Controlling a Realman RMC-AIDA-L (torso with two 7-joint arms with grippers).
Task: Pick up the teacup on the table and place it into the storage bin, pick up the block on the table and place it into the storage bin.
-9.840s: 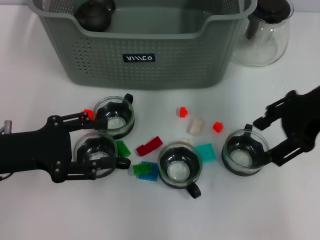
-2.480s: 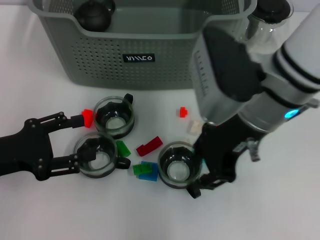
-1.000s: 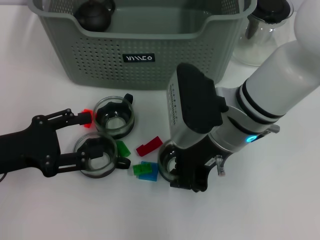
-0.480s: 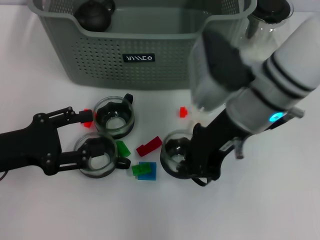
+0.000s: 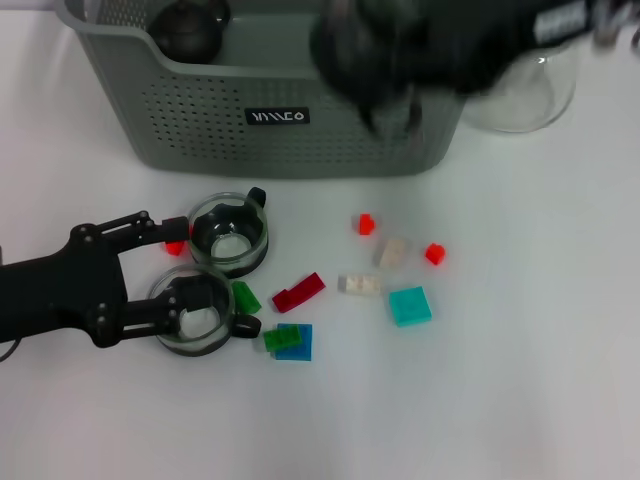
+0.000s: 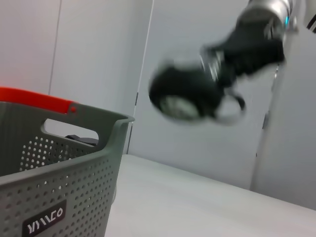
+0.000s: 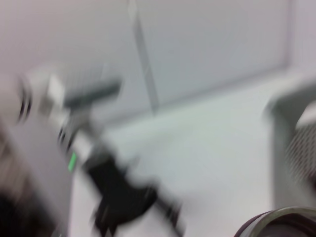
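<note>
Since half a second ago the left gripper [image 5: 180, 270] has barely shifted: it hovers above the white table [image 5: 520, 380] at the left, its black fingers [image 5: 140, 222] spread, one beside the small red block [image 5: 177, 246] and the other in the air above the near teacup [image 5: 198, 310], a round clear-glass cup with a dark liner and a black handle pointing right toward the green block [image 5: 246, 297]; a second teacup [image 5: 229, 232] stands just behind it, handle pointing up-right toward the storage bin [image 5: 290, 110]. The bin, grey-green perforated plastic with a dipped rim and black label, holds a dark round teapot [image 5: 190, 25] in its left corner. The third cup that stood mid-table is gone from there, baring a white brick [image 5: 359, 284] beside the red bar [image 5: 299, 292], blue tile [image 5: 296, 342] and teal tile [image 5: 410, 305]. The right gripper [image 5: 400, 60], a dark blur, has swung up over the bin's right front wall; the left wrist view shows it carrying a dark round cup [image 6: 180, 96] in the air, though how its fingers sit cannot be told
</note>
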